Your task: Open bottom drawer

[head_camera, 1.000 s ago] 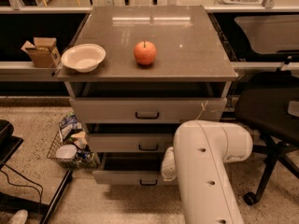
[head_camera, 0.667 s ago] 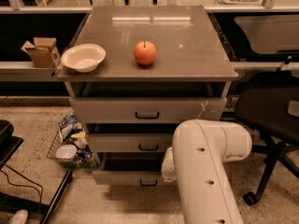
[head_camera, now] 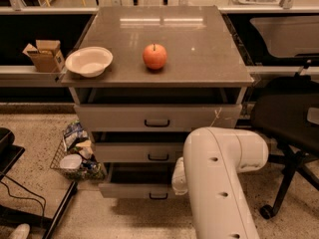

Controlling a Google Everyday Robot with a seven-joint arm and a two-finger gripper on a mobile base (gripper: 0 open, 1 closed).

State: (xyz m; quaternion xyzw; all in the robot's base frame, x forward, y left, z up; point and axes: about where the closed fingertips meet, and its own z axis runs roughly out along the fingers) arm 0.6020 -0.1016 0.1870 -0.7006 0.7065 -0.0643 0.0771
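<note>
Located the bottom drawer [head_camera: 130, 189] lowest in a stack of 3 grey drawers under the table [head_camera: 209, 59], close to the floor at centre. Found it pulled partway out toward the near side, with a dark opening above its front and that front set nearer than the front of the middle drawer [head_camera: 134, 152]. Noted its small black handle [head_camera: 158, 196] at mid-front, just left of the white arm [head_camera: 219, 183]. Recorded the top drawer [head_camera: 114, 117] also slightly out from the frame, with a dark gap beneath the table top. Could only partly sight the gripper: the rest concealed behind the arm at the right end of the lower 2 drawers; cannot tell whether open or closed. Logged on the table 1 red apple [head_camera: 155, 57] left of centre and 1 white bowl [head_camera: 89, 61] at the left edge, apart from each other. Noted a small cardboard box [head_camera: 45, 55] on a ledge left of the bowl, a wire basket [head_camera: 56, 159] of packets on the floor left of the drawers, and a black chair [head_camera: 289, 118] at the right.
</note>
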